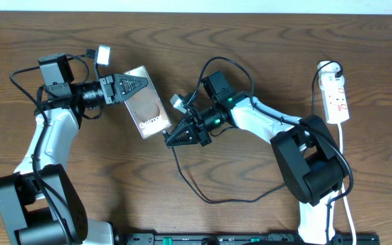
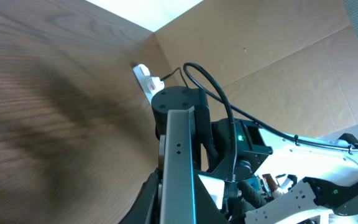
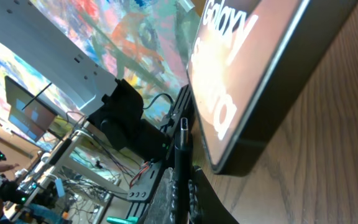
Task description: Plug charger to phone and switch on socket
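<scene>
The left pincer [image 1: 141, 83] is clamped on one end of the phone [image 1: 148, 109], which sits left of centre over the table [image 1: 250, 41] with its "Galaxy" lettering facing up. The phone's far end is clear of the wood. The right pincer [image 1: 172, 136] is pinching the charger [image 3: 183, 132] just behind its plug tip. The tip is close beside the phone's lettered end but not in it. The rest of the charger loops across the table towards the front. The socket [image 1: 336, 95] lies well apart at the far right.
</scene>
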You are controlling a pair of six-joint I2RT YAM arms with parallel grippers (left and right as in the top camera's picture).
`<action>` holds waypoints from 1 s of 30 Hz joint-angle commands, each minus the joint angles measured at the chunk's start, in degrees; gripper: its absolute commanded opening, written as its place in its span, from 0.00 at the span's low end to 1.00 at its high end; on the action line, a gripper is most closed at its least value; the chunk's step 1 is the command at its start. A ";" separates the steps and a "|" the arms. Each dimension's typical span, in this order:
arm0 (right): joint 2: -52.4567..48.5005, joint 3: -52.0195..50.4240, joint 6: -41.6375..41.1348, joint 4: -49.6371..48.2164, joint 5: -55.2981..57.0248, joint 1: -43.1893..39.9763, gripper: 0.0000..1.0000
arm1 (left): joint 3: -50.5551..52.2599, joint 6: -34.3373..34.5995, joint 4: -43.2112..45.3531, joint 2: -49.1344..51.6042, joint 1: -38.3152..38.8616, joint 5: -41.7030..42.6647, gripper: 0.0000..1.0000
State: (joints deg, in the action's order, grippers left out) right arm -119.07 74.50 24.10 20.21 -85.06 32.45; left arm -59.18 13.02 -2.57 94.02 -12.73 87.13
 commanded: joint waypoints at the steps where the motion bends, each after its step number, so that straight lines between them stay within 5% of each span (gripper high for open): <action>1: 1.68 -0.28 0.63 -0.31 -0.37 0.31 0.01 | -0.11 -0.96 0.22 0.17 -0.20 2.89 0.07; 30: 1.68 -0.28 0.61 -1.81 2.01 2.47 0.01 | -0.13 2.69 0.22 0.17 -0.20 2.86 0.07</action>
State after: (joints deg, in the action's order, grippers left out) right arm -119.07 74.50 24.10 18.55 -82.46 34.74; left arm -59.18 15.03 -2.59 94.02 -12.73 85.91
